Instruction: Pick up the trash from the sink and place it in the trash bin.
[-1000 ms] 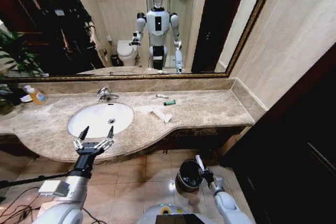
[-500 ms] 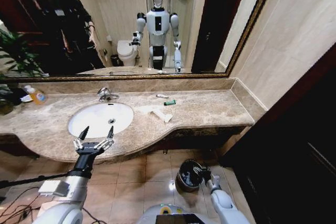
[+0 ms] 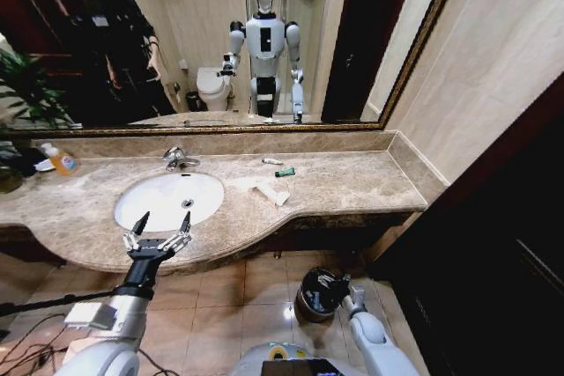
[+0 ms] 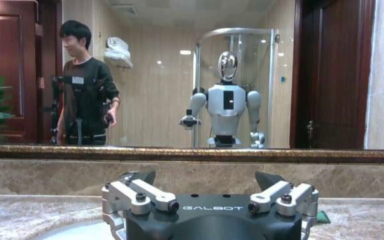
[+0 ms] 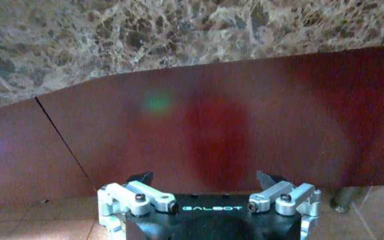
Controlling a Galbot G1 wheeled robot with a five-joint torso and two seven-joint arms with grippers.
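Observation:
The white oval sink (image 3: 167,200) sits in the marble counter with nothing showing inside it. Trash lies on the counter to its right: a crumpled white paper (image 3: 261,188), a green mini tube (image 3: 285,172) and a white mini tube (image 3: 271,161). My left gripper (image 3: 164,221) hovers open over the counter's front edge, just in front of the basin; the left wrist view shows the left gripper (image 4: 205,178) empty. On the floor below stands the dark trash bin (image 3: 310,298). My right gripper (image 3: 337,284) is at the bin's right rim; the right wrist view shows the right gripper (image 5: 205,179) open and empty.
A chrome faucet (image 3: 176,158) stands behind the basin. A clear bottle of orange liquid (image 3: 60,160) sits at the far left by a plant. The right wrist camera faces the red-brown cabinet front (image 5: 212,125) under the marble edge. A dark door stands to the right.
My right gripper has risen a little beside the bin's rim and its forearm has shifted a little left. The left arm and the counter items have not moved.

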